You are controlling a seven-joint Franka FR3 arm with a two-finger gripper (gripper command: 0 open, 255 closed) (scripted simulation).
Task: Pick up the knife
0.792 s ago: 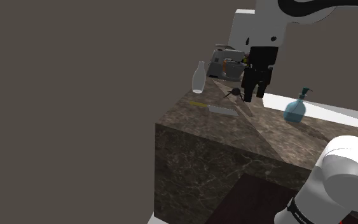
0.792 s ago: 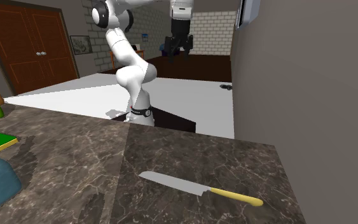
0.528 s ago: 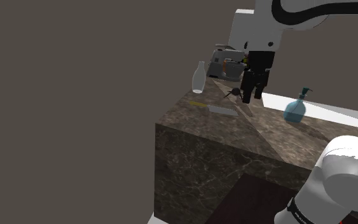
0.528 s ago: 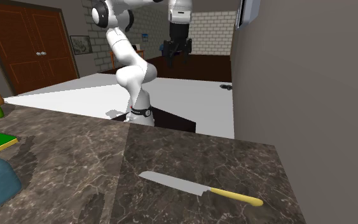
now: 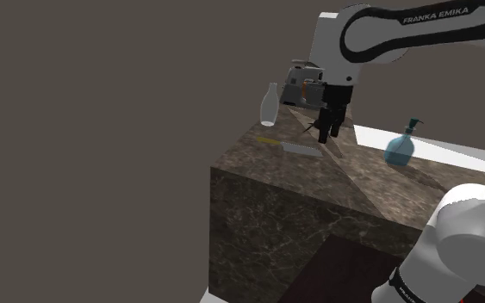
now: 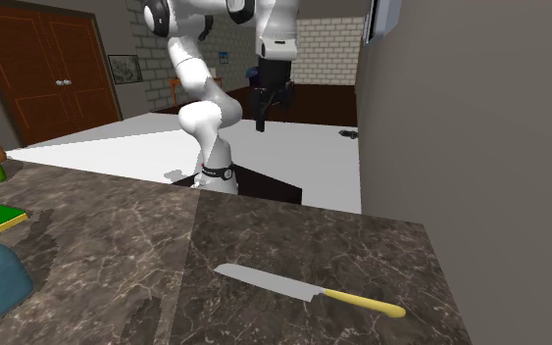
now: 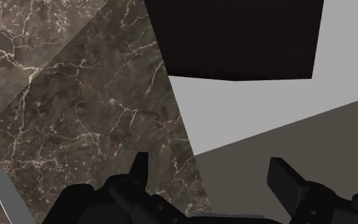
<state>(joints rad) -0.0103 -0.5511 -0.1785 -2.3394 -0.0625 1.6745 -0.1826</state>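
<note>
Knife (image 6: pixel 308 291) on dark marbled counter (image 6: pixel 97 245); brick wall (image 6: pixel 325 44), brown doors (image 6: pixel 53 73) in bg.

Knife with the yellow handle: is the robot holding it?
No, the knife lies flat on the dark marbled counter, and the open gripper hangs in the air far from it.

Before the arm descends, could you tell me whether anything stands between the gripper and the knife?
Nothing visible does. The open gripper hangs above the counter, and the knife lies flat on bare marble. The clear bottle stands apart from it.
</note>
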